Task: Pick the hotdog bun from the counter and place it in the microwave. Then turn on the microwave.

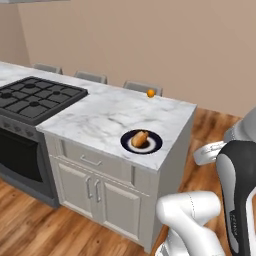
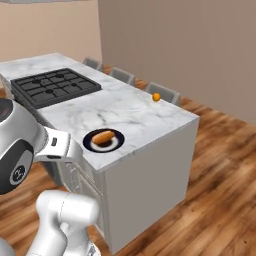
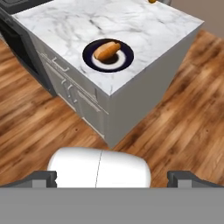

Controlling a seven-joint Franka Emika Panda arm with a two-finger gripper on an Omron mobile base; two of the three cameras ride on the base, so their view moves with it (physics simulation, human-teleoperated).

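The hotdog bun is a small tan roll lying on a dark plate with a pale ring. The plate sits near the front corner of the white marble counter. My gripper is open, its two dark fingertips spread wide with nothing between them. It hangs off the counter's end above the wood floor, well short of the bun and looking down at it. The microwave is out of view.
A black gas cooktop with an oven below sits at the counter's left. A small orange ball lies at the far edge, with grey chair backs behind. Wood floor surrounds the counter's end.
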